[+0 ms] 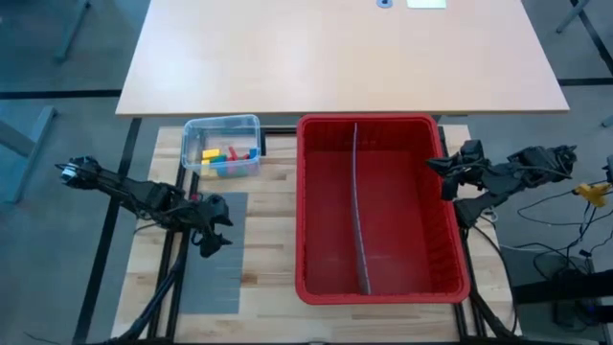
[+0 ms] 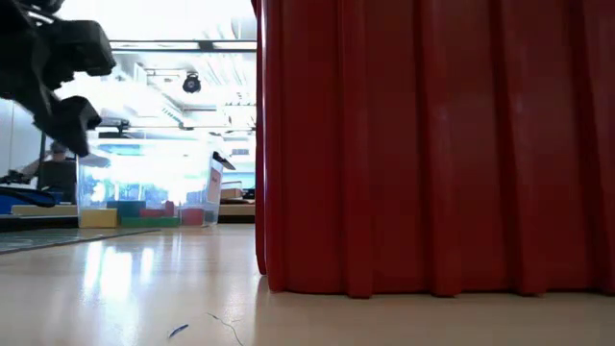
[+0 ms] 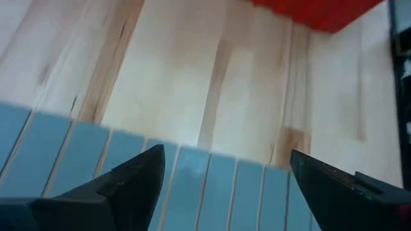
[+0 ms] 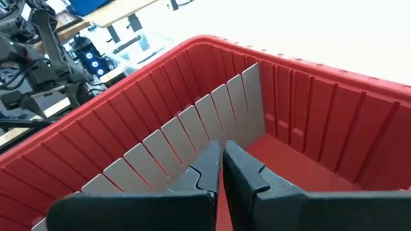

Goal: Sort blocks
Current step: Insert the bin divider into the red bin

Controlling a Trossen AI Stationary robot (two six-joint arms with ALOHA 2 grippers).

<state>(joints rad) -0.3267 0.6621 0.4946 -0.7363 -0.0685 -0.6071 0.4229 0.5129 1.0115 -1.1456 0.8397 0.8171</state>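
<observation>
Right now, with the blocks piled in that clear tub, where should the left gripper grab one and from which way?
Probably from straight above. The blocks lie loose inside the clear tub, whose walls block any sideways approach. A block on top of the pile, pinched across its narrow faces, looks easiest. The left gripper is open, over the grey mat nearer the table's front edge than the tub.
</observation>
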